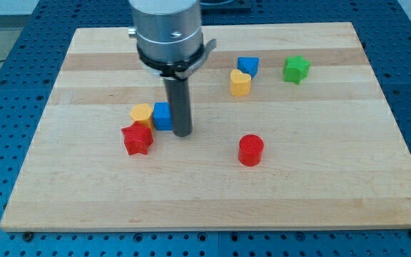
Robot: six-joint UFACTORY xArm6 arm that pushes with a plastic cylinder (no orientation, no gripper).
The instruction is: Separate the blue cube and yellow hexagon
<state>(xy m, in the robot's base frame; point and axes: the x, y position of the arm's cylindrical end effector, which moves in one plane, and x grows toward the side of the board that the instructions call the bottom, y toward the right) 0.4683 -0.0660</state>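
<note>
Red star sits left of my tip (no pincer here), touching blue cube; pushing left drags yellow hexagon along.

Pale striped wood grain on the board, blue perforated bench around it. My tip is dark grey under a silver collar. Blue cube, yellow hexagon at its nine o'clock, red star, red cylinder, yellow heart, blue block, green star
</note>
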